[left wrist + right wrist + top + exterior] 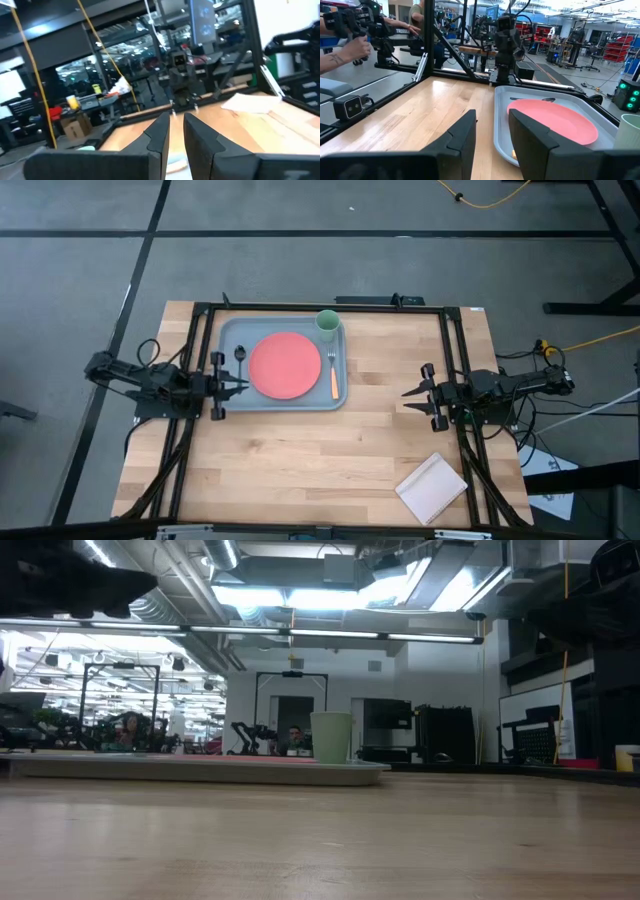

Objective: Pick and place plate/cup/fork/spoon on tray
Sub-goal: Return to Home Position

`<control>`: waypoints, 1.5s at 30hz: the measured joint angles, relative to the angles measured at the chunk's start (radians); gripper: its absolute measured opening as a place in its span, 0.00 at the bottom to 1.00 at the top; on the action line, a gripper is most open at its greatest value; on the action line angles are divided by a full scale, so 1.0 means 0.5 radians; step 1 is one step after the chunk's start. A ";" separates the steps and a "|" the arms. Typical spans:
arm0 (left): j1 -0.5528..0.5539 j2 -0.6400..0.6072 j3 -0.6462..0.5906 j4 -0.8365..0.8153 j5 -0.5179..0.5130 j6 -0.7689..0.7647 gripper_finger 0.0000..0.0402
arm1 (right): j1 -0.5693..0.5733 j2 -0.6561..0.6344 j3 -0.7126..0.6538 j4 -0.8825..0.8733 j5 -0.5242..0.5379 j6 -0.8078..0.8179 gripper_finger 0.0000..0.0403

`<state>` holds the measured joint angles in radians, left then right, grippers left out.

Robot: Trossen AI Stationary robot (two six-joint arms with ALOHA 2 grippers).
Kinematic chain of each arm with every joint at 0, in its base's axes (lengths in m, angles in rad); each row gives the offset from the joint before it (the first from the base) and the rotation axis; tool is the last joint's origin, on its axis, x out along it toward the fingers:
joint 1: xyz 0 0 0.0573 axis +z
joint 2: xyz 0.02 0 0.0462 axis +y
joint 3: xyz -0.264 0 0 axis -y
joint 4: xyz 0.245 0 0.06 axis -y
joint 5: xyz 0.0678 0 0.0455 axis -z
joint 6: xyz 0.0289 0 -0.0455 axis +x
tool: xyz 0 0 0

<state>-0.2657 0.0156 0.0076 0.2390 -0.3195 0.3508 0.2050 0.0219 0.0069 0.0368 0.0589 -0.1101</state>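
The grey-blue tray (226, 402) lies at the table's far middle. On it lie the coral plate (285, 364) in the middle, the dark spoon (240, 358) to its left and the orange-handled fork (332, 376) to its right. The pale green cup (328, 323) stands upright in the tray's far right corner. The cup (331, 737) and the tray (200, 770) also show in the low view, and the plate (552, 120) and the tray (500, 125) in the right wrist view. My left gripper (244, 385) hovers over the tray's left edge with its fingers nearly together and holds nothing. My right gripper (407, 399) is open and empty to the right of the tray.
A white notepad (432, 487) lies at the table's near right corner. A black frame (320, 307) runs around the work area. Bare wood lies between the tray and the near edge. People's hands (350, 50) show in the room beyond the table.
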 joint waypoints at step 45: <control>0.533 -0.026 0.002 -0.455 0.569 -0.212 0.12 | 0.000 0.000 0.000 0.000 0.000 0.001 0.30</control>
<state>0.0010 0.0025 0.0086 0.0116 -0.0353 0.2447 0.2050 0.0219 0.0071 0.0368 0.0589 -0.1097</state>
